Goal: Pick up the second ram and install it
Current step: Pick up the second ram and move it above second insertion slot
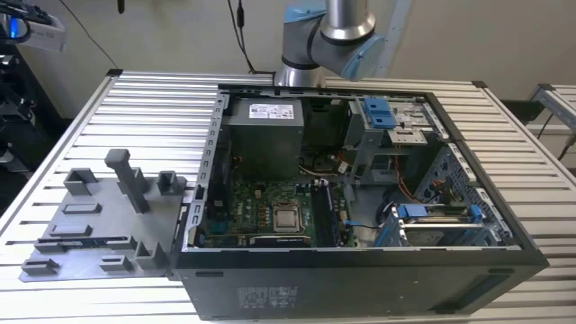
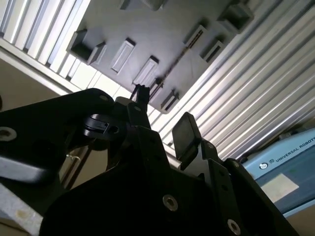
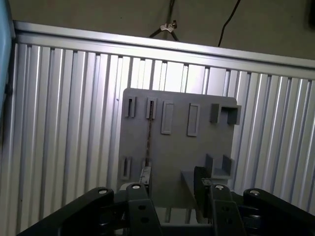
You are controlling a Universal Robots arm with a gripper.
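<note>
1. Arm (image 1: 335,30): cut off by the exterior view's top edge; its base is hidden behind the computer case (image 1: 360,287).
2. Case: lower front edge in view just above the exterior view's bottom edge; sticker print too small to read.
3. Memory slots (image 1: 327,212): too small to tell whether a stick sits in them.
4. Second ram (image 3: 149,132): edge-on in both wrist views, just a thin line on the holder tray (image 3: 177,147); chips and label can't be made out.
5. Gripper (image 3: 169,182): body cut by the frame edge in both wrist views; it hides the tray's near edge.
</note>
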